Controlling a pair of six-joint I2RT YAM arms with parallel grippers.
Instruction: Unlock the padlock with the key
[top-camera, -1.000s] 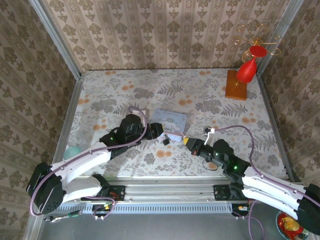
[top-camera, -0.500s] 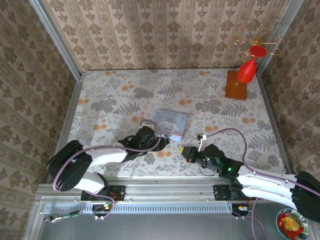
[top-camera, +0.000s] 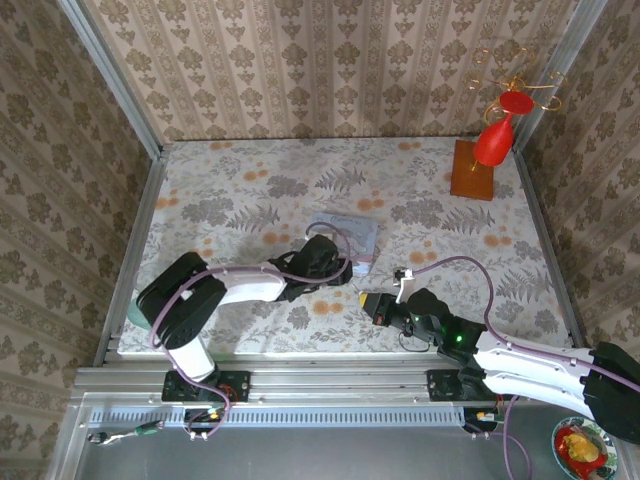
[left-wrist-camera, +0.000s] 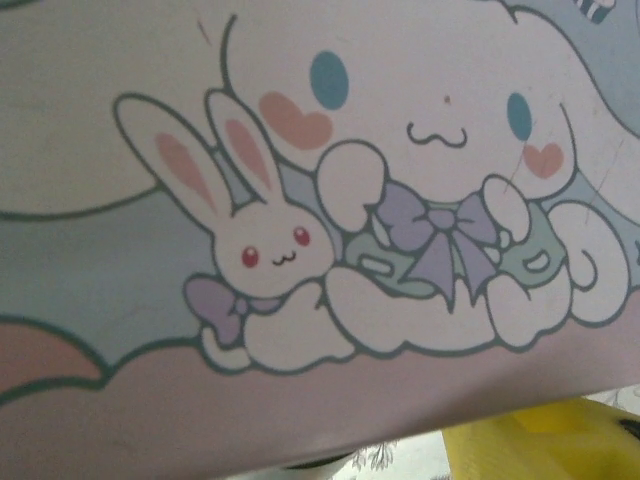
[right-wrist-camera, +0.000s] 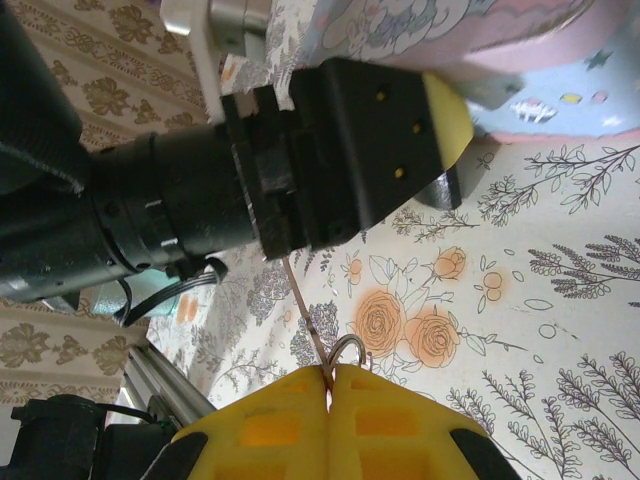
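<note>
The padlock cannot be picked out for certain. A dark grey block (right-wrist-camera: 446, 188) lies on the tabletop (top-camera: 230, 190) just under the yellow tip of the left tool (top-camera: 336, 264), beside the pastel cartoon-rabbit tin (top-camera: 352, 230) near the tabletop's middle. The left tool sits against the tin's near side; it is released. Toward the near edge, the right tool (top-camera: 369, 301) is clenched on a small key ring (right-wrist-camera: 346, 341).

Tin lid (left-wrist-camera: 300, 150): you had lettering along the top edge, too small to read for certain (and a drawn puppy and rabbit).
Yellow finger pads (right-wrist-camera: 400, 430): you saw no markings.
</note>
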